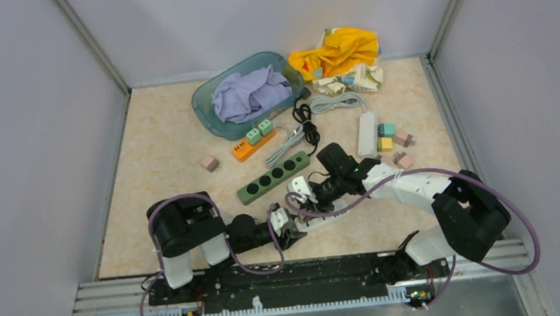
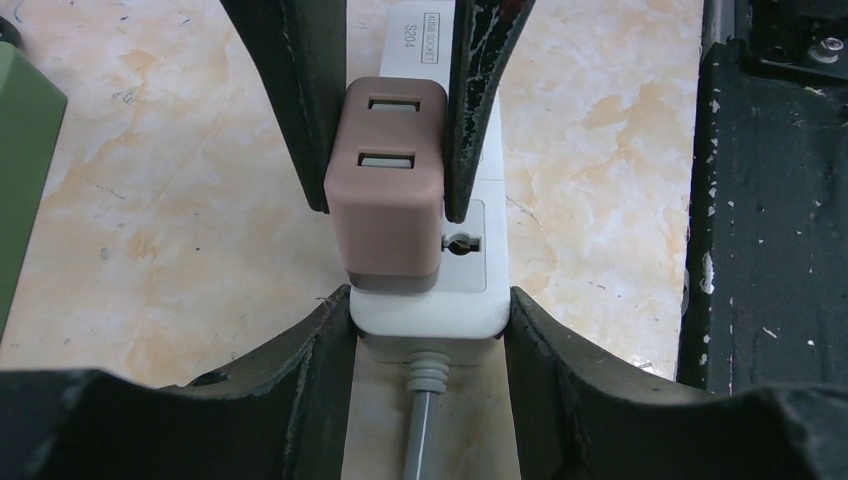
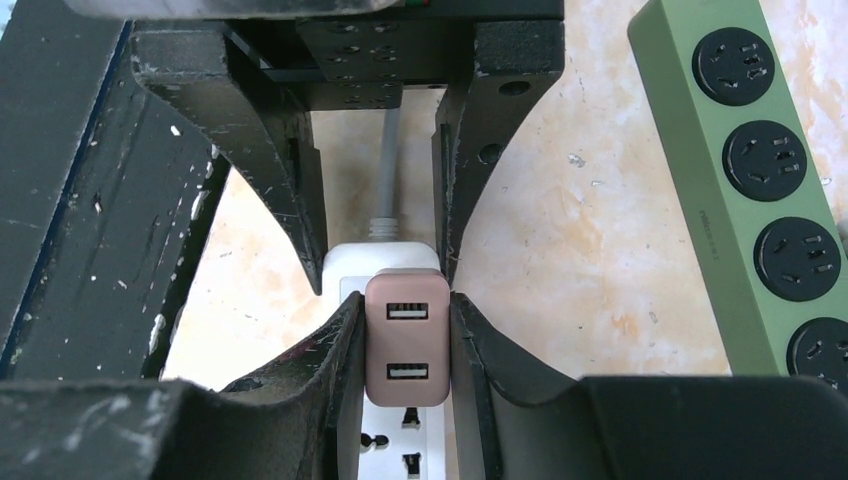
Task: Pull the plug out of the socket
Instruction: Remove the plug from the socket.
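A brown two-port USB plug (image 2: pixel 385 190) (image 3: pixel 407 340) sits in the white socket strip (image 2: pixel 470 270) (image 3: pixel 405 450) at its cable end. My right gripper (image 3: pixel 405 310) (image 1: pixel 303 190) is shut on the plug, with a finger pressed on each side. My left gripper (image 2: pixel 430 330) (image 1: pixel 288 231) is shut on the socket strip's end, its fingers against both long sides where the grey cable (image 2: pixel 425 430) comes out. The two grippers face each other over the strip. In the top view the arms hide the plug.
A green power strip (image 1: pixel 272 177) (image 3: pixel 760 200) lies just beyond the grippers. Farther back are an orange strip (image 1: pixel 252 141), another white strip (image 1: pixel 368 134), black cable (image 1: pixel 306 124), a teal basin (image 1: pixel 206 107) with cloth, a yellow cloth (image 1: pixel 336 52) and small blocks (image 1: pixel 209 163).
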Robot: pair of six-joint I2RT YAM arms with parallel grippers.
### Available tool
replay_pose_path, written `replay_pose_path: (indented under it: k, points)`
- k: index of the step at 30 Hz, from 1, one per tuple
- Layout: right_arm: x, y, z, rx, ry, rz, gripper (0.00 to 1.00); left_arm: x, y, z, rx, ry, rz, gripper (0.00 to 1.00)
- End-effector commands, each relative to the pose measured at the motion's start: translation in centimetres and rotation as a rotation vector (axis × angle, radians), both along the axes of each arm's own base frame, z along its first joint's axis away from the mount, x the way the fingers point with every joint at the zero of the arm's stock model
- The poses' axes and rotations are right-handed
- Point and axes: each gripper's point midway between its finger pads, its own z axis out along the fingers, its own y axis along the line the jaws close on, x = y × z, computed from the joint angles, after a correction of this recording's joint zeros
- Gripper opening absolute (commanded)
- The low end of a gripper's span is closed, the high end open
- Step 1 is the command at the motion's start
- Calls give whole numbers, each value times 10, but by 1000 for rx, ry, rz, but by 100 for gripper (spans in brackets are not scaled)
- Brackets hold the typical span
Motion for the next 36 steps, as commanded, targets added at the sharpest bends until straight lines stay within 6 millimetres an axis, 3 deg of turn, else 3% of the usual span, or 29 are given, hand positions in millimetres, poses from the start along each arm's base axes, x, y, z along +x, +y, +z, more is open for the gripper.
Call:
replay_pose_path:
  k: [1, 7, 13, 20, 29, 36]
  points:
    - [3, 4, 27, 96, -93, 79, 0, 3, -2, 12, -62, -5, 17, 1]
    - [-14, 14, 33, 149, -41, 125, 0, 3, -2, 12, -67, 4, 22, 1]
    - [3, 27, 39, 149, -34, 20, 0, 3, -3, 11, -65, 8, 21, 1]
    - [21, 11, 38, 112, -103, -21, 0, 4, -2, 10, -63, 9, 23, 1]
    - [-12, 9, 39, 165, -29, 122, 0, 4, -1, 12, -72, 8, 24, 1]
    - [1, 29, 46, 176, 9, 22, 0, 4, -1, 11, -69, 9, 24, 1]
